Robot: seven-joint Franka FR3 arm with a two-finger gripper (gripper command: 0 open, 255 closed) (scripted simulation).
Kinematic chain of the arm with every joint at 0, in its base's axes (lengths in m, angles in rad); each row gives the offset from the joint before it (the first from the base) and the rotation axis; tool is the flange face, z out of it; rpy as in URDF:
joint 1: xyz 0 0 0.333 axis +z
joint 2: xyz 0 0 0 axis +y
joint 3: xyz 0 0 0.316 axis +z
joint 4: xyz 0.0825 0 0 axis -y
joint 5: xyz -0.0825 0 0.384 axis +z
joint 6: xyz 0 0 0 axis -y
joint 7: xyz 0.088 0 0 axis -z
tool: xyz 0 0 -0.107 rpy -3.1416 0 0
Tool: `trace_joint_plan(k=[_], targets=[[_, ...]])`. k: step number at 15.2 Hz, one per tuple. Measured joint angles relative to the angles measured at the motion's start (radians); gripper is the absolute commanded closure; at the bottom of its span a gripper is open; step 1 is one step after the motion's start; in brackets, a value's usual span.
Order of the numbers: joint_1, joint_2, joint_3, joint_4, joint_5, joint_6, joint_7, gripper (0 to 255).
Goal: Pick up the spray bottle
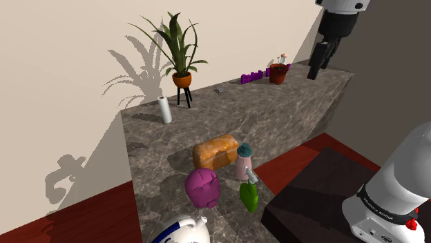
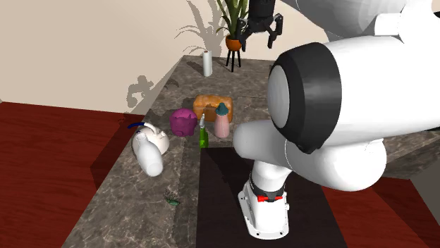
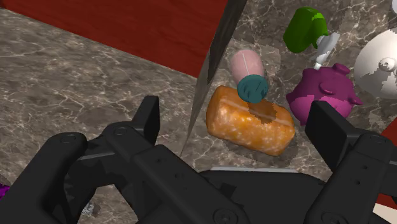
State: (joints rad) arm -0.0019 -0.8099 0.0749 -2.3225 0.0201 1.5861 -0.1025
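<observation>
Hovering high above the grey marbled bench (image 1: 276,117), toward its far end, the white arm (image 2: 338,134) carries the end effector (image 2: 259,34) with fingers spread wide and nothing between them. Step in hand, by my reading: approach, grasp not yet begun.

A cluster sits at the stand end of the bench, well apart from the end effector:
- orange loaf (image 1: 215,152)
- purple piggy bank (image 1: 203,188), just in front of the loaf
- pink bottle with teal cap (image 1: 242,164), upright at the loaf's end
- green spray bottle (image 1: 249,195) with grey nozzle, just beside the pink bottle and the pig, near the bench edge

Next move likely calls for travel toward the stand, then descent over the green bottle, fingers straddling its body, clear of both close neighbours
</observation>
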Motion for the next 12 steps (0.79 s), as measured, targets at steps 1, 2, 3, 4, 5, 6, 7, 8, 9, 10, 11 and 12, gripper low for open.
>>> trace_joint_plan(k=[1, 2, 3, 4, 5, 6, 7, 8, 9, 10, 11, 12], targets=[[0.000, 0.000, 0.000, 0.000, 0.000, 0.000, 0.000, 0], [0.001, -0.005, 0.004, -0.018, 0.004, 0.012, 0.006, 0], [0.003, -0.003, 0.014, -0.035, 0.012, 0.031, 0.020, 0], [0.006, -0.009, 0.027, -0.067, 0.023, 0.057, 0.037, 0], [0.011, -0.015, 0.043, -0.091, 0.036, 0.075, 0.057, 0], [0.012, -0.009, 0.053, -0.109, 0.045, 0.099, 0.072, 0], [0.019, -0.012, 0.072, -0.139, 0.060, 0.127, 0.095, 0], [0.023, -0.011, 0.087, -0.167, 0.073, 0.156, 0.113, 0], [0.026, -0.017, 0.097, -0.197, 0.083, 0.180, 0.126, 0], [0.031, -0.004, 0.116, -0.217, 0.097, 0.213, 0.147, 0], [0.035, 0.008, 0.132, -0.237, 0.109, 0.246, 0.165, 0], [0.039, 0.009, 0.145, -0.263, 0.121, 0.274, 0.180, 0]])
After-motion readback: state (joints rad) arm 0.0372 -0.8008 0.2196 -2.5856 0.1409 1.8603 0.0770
